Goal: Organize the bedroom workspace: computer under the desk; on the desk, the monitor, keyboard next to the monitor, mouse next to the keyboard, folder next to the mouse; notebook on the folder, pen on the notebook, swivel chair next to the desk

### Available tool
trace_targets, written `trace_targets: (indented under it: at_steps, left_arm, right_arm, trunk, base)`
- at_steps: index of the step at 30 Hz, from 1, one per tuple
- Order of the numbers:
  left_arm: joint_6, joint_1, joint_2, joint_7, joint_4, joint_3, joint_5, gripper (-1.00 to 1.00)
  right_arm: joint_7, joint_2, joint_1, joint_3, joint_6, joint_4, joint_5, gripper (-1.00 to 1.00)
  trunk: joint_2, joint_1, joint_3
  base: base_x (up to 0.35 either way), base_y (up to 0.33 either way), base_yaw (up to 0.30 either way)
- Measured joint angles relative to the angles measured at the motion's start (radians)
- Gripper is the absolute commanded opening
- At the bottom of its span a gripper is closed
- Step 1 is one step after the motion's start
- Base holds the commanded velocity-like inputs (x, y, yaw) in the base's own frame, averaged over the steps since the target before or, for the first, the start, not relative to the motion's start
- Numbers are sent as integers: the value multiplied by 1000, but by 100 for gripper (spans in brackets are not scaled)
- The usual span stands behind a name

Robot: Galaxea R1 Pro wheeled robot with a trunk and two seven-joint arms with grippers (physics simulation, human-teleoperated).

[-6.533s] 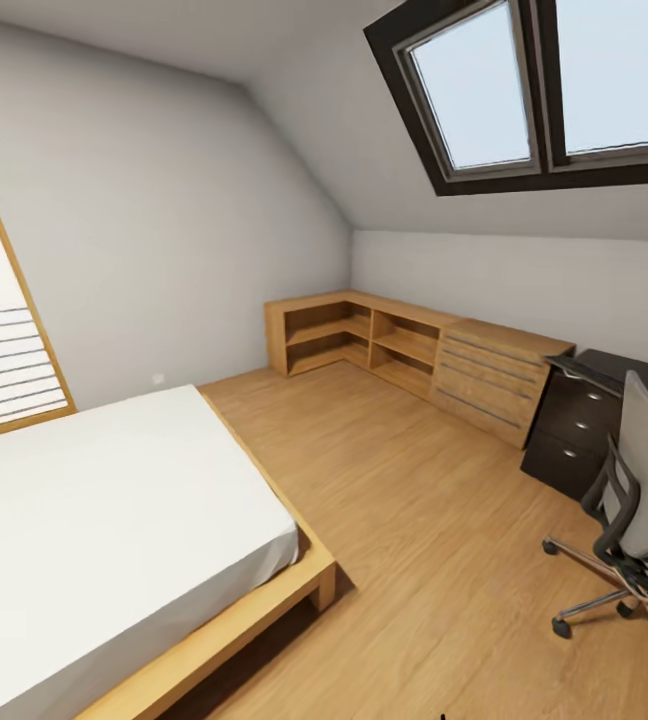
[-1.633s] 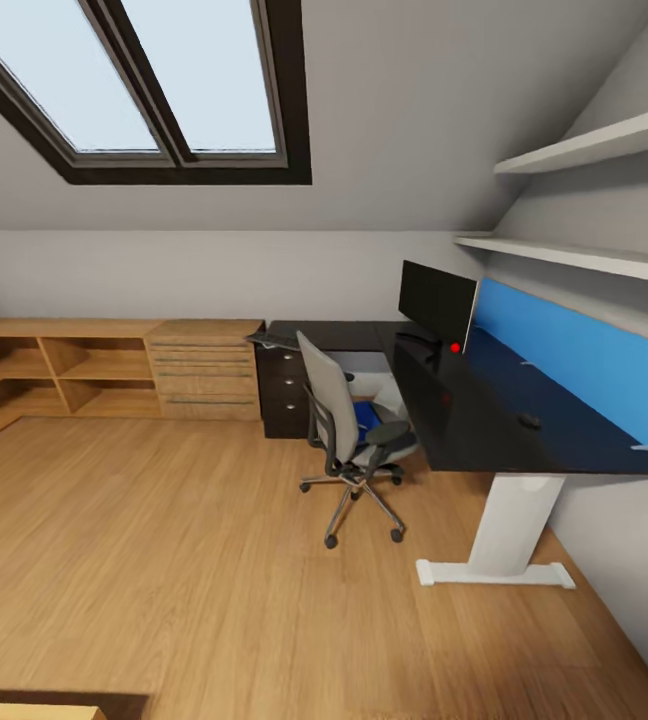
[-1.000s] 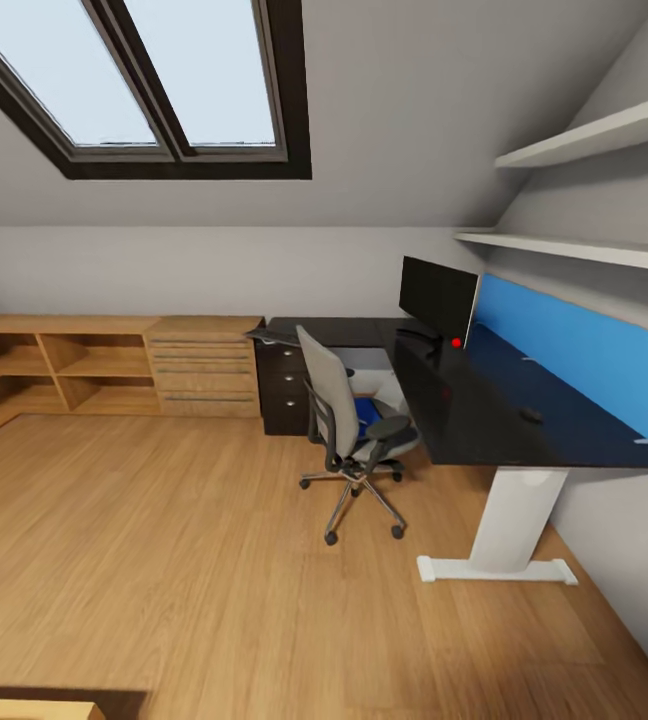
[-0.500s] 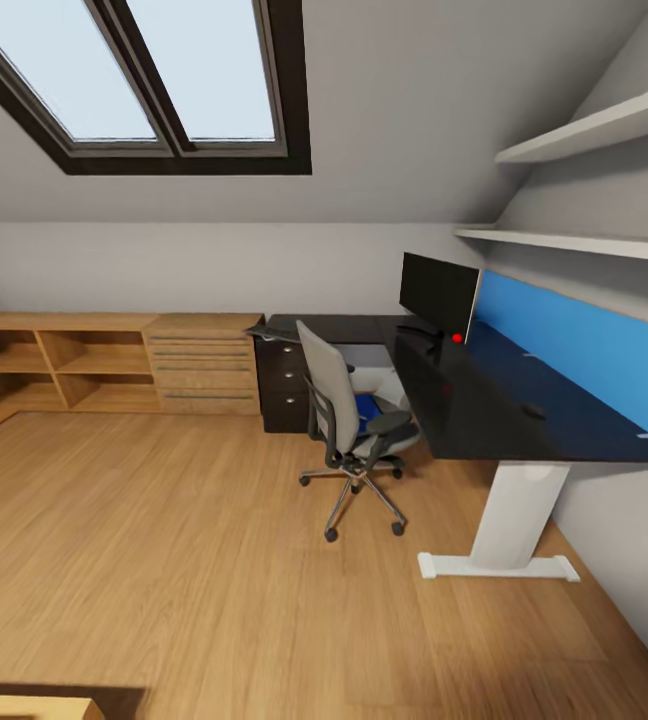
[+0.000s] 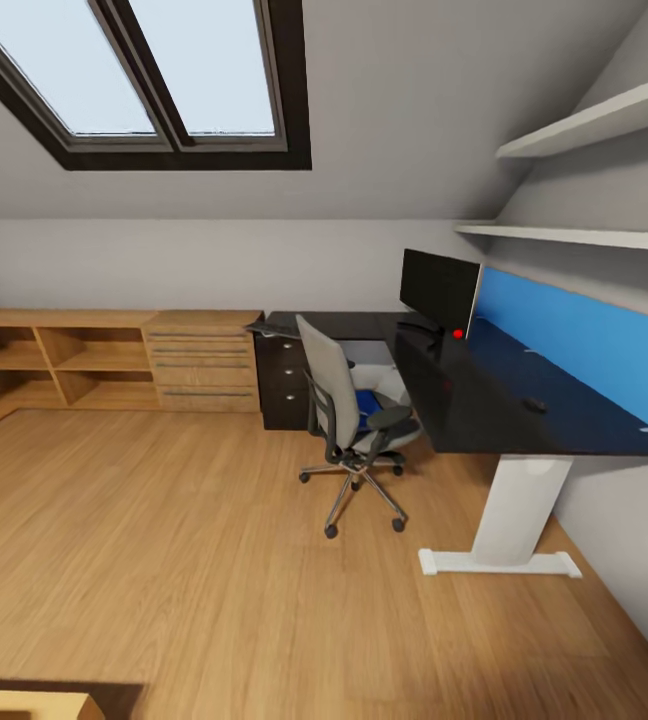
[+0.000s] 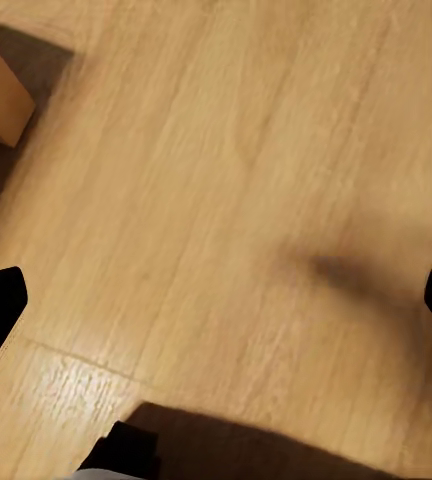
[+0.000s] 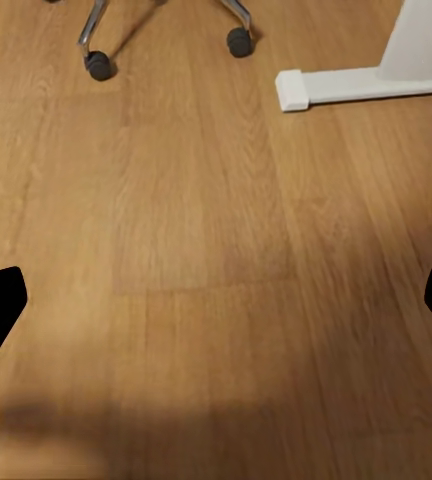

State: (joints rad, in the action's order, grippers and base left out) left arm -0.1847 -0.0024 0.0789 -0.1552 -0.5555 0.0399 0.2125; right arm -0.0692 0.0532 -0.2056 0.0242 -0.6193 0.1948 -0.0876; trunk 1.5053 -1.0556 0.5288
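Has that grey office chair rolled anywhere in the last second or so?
No. The swivel chair sits at the same spot against the desk and its drawer unit; only the camera view has shifted slightly.

Bright blue flat folder [image 5: 366,404] on grey padded swivel chair [image 5: 336,405], centre frame: mostly hidden behind backrest. Small dark mouse-like object [image 5: 534,404] on glossy black desk [image 5: 484,400], right: too small to identify. Desk's right end cut off by frame edge.
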Motion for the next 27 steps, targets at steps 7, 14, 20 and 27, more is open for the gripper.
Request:
trace_targets:
  at_steps: [7, 14, 20, 27]
  left_arm:
    - [106, -54, 3, -47, -168, 1, -5, 100]
    - [338, -138, 12, -105, -301, 0, -1, 100]
    - [457, -310, 37, -117, -286, -1, -1, 100]
    - [576, -517, 58, -116, -186, 0, 2, 100]
  right_arm:
    - [-6, 45, -21, 6, 17, 91, 6, 100]
    - [-15, 70, -124, 6, 223, 212, 4, 100]
    - [-17, 95, -287, 7, 420, 233, 2, 100]
    - [-26, 121, -448, 8, 605, 237, 7, 100]
  trunk:
    - [49, -27, 22]
    - [98, -54, 44]
    - [140, -77, 62]
    - [189, -104, 84]
  base:
    - [0, 0, 0]
    - [0, 0, 0]
    - [0, 0, 0]
    - [0, 0, 0]
